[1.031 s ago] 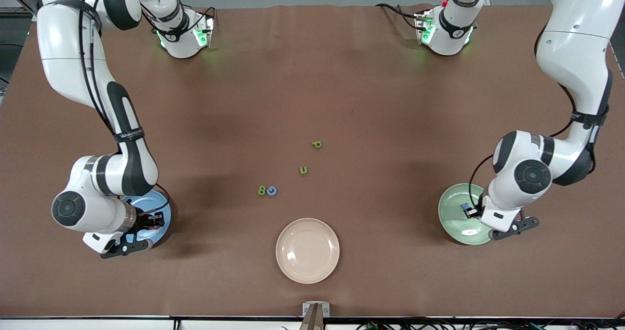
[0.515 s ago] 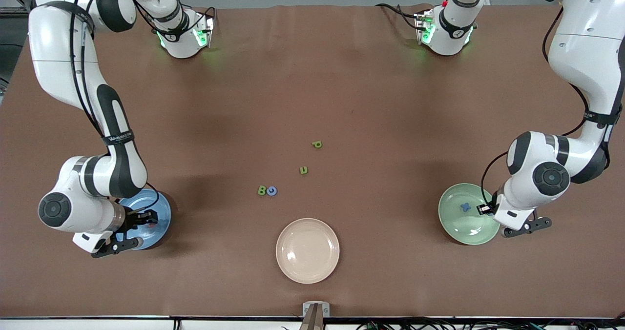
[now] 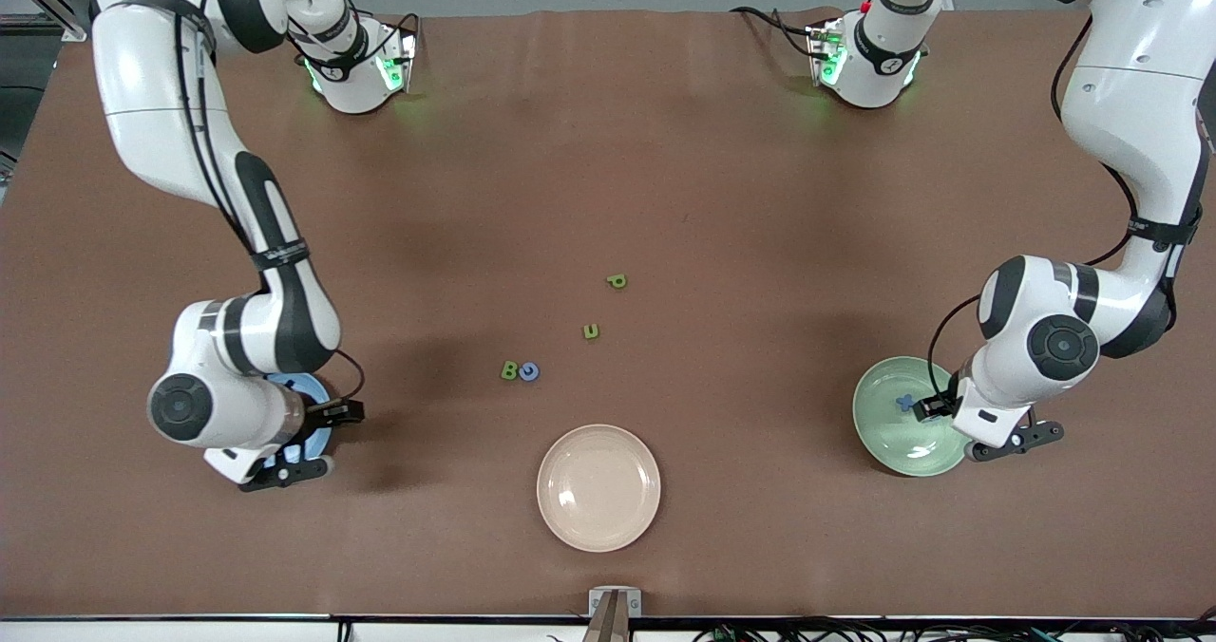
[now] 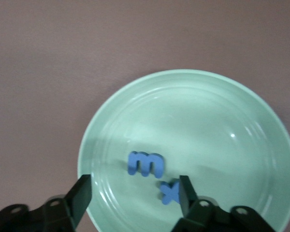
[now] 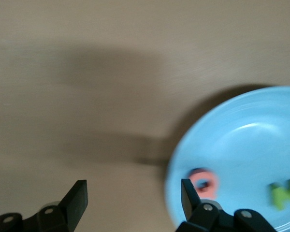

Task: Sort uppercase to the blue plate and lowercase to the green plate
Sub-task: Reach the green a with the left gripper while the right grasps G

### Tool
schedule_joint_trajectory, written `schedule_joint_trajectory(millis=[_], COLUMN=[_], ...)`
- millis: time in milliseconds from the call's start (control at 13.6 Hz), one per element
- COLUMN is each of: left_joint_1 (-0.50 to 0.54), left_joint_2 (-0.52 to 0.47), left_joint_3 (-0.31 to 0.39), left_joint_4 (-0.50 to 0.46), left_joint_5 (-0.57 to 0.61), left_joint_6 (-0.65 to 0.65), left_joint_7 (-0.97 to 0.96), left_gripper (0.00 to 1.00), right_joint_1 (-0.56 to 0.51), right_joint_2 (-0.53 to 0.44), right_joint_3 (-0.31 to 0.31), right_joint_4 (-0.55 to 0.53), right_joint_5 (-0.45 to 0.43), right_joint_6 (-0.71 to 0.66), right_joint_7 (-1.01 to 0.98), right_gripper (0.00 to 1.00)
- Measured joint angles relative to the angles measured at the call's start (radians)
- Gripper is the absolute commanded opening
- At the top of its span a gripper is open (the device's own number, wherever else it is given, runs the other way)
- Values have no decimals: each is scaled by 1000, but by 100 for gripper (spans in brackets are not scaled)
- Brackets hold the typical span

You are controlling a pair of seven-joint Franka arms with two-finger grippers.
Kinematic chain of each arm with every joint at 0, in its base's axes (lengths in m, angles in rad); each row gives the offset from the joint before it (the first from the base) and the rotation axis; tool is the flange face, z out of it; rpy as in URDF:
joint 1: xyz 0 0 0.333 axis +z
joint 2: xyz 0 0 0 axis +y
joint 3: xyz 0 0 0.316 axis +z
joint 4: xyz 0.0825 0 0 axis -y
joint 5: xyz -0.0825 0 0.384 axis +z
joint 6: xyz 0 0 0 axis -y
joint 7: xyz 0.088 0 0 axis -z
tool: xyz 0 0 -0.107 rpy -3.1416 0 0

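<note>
The blue plate (image 3: 316, 441) lies mostly hidden under my right arm. In the right wrist view it (image 5: 251, 140) holds the pinkish-red Q (image 5: 203, 181) and green N (image 5: 284, 193). My right gripper (image 3: 340, 413) is open and empty over the table at that plate's edge (image 5: 133, 198). The pale green plate (image 3: 883, 428) holds a blue m (image 4: 145, 163) and a blue x (image 4: 170, 191). My left gripper (image 3: 926, 406) hangs open and empty over it (image 4: 135, 198). Green B (image 3: 510, 370) and blue G (image 3: 529, 370) touch mid-table. Green u (image 3: 591, 331) and green p (image 3: 617, 281) lie farther from the camera.
A cream plate (image 3: 598, 487) sits nearer the front camera than the loose letters, close to the table's front edge. Both arms' wrists stand low over the two end plates.
My right gripper has swung from over the blue plate out past its edge toward the table's middle. My left gripper drifted slightly over the green plate, and the blue x now lies uncovered.
</note>
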Motion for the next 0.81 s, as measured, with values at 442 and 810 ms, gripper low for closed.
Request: schedule_joint_trajectory(millis=[442,810], left_joint_1=[-13,-176], left_joint_2=[-14,-13], left_joint_3=[-254,-298], left_joint_4=[14,5], left_joint_5=[-35,-36], left_joint_6=[-134,-139], left_joint_7=[-238,-503], left_gripper=[99,82], right_joint_1=[149,293], right_joint_2=[-7,-7], right_joint_3=[19,20], right_joint_4=[-1,-2], right_joint_5=[44,46], right_joint_6=[-21,-8], right_joint_7=[274,766], right_gripper=[86,83])
